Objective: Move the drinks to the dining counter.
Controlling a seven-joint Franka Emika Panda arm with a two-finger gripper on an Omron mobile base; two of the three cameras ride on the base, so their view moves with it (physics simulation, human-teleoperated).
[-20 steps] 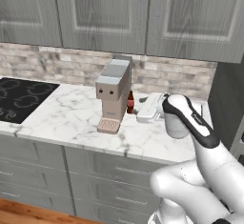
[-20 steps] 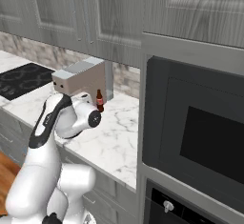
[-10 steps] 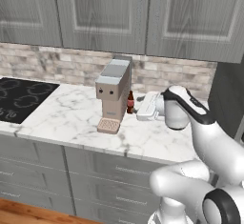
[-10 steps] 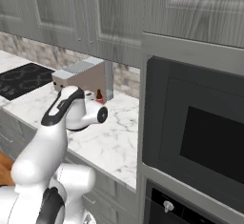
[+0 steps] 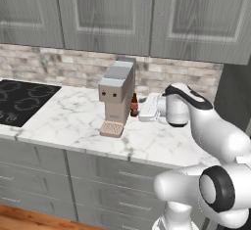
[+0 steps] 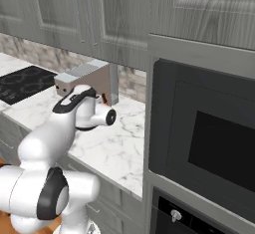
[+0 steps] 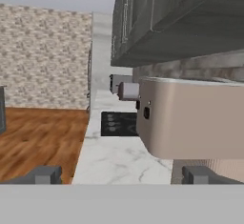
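With its jaws wide and empty, the gripper faced the coffee machine, which crowded the beer bottle, so a reach risked bumping either.

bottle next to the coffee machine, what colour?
Dark brown-red; the beer bottle stands just right of the beige coffee machine. Best in the left base view.
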